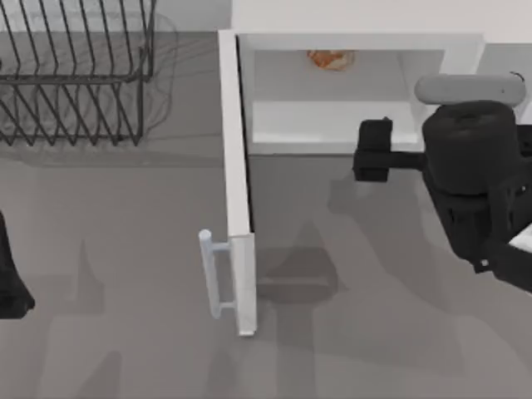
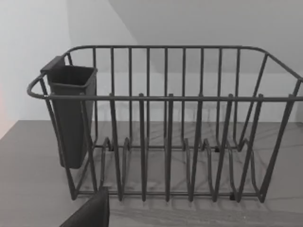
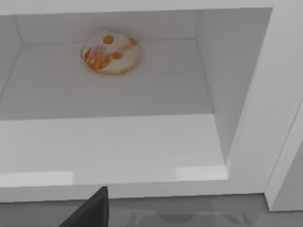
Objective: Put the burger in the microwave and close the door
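While the small orange-brown burger (image 3: 110, 52) sits deep beyond my right pincer (image 1: 373, 150), grip unreadable, a careless swing could miss the tall white door (image 1: 237, 191).

I count one burger (image 3: 110, 52), lying on the floor of one microwave (image 1: 357, 41), whose one door (image 1: 235, 191) carries one bar handle (image 1: 209, 273). There is one wire dish rack (image 2: 165, 123) holding one dark cup (image 2: 71, 113).
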`<state>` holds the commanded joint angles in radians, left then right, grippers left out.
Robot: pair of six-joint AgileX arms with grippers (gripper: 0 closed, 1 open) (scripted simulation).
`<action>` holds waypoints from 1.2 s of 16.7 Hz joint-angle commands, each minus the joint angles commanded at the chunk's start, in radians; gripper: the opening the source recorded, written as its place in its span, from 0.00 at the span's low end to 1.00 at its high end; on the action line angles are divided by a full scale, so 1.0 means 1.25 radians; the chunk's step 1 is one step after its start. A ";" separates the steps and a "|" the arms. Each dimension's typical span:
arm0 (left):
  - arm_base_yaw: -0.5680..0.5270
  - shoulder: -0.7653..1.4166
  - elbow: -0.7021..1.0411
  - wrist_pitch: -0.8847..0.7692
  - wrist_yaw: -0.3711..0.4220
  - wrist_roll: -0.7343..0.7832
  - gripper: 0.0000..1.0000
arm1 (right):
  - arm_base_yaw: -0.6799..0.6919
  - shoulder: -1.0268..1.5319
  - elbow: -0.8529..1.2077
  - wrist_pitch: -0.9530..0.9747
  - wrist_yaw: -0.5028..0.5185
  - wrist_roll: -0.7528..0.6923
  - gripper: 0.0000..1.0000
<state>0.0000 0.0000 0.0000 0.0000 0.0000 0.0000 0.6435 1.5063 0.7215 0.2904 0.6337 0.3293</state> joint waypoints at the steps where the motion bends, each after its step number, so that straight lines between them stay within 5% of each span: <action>1: 0.000 0.000 0.000 0.000 0.000 0.000 1.00 | -0.032 -0.070 -0.052 -0.009 -0.046 -0.011 1.00; 10: 0.000 0.000 0.000 0.000 0.000 0.000 1.00 | -0.351 -0.878 -0.477 -0.148 -0.408 -0.161 1.00; 20: 0.000 0.000 0.000 0.000 0.000 0.000 1.00 | -0.515 -1.205 -0.577 -0.232 -0.507 -0.263 1.00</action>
<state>0.0000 0.0000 0.0000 0.0000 0.0000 0.0000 0.0000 0.0000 0.0000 0.0000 0.0000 0.0000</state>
